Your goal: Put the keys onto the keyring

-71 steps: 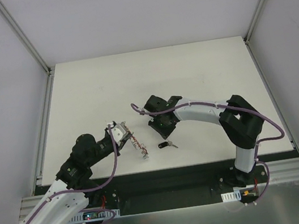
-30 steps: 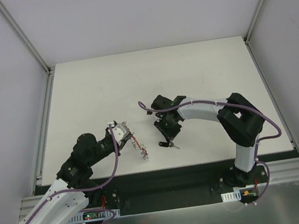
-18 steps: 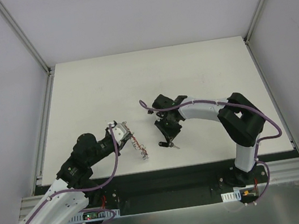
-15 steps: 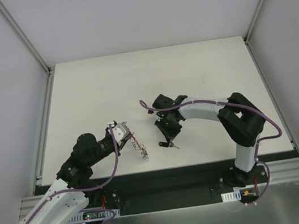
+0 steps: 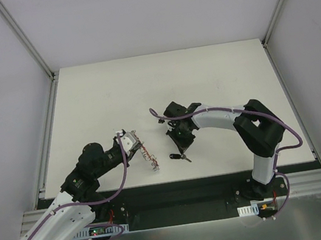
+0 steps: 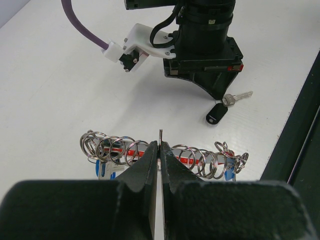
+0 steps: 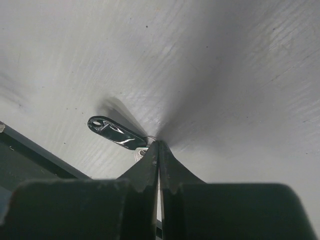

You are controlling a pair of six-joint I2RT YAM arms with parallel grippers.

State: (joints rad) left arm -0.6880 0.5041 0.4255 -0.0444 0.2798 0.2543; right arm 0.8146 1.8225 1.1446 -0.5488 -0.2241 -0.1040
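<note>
**Closed tight on both sides**

Over at the left pincer [image 6: 160, 150]: clamped fully together on one thin loop of the silvery metal keyring of coiled rings with red and whitish tags [image 6: 200, 157], strung out across its tips. Now to the right pincer [image 7: 158, 150]: pressed shut too, tips down on the white table [image 7: 225, 75], with the small black-headed silver key [image 7: 112, 131] lying right against the tips' left side. Gripped or not, cannot tell.

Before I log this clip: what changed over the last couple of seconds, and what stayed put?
The right gripper came down toward the near edge onto the black key and closed its jaws at the key's neck, seemingly gripping it. The key turned slightly where it lay. The left gripper stayed shut on the keyring, which did not move.
</note>
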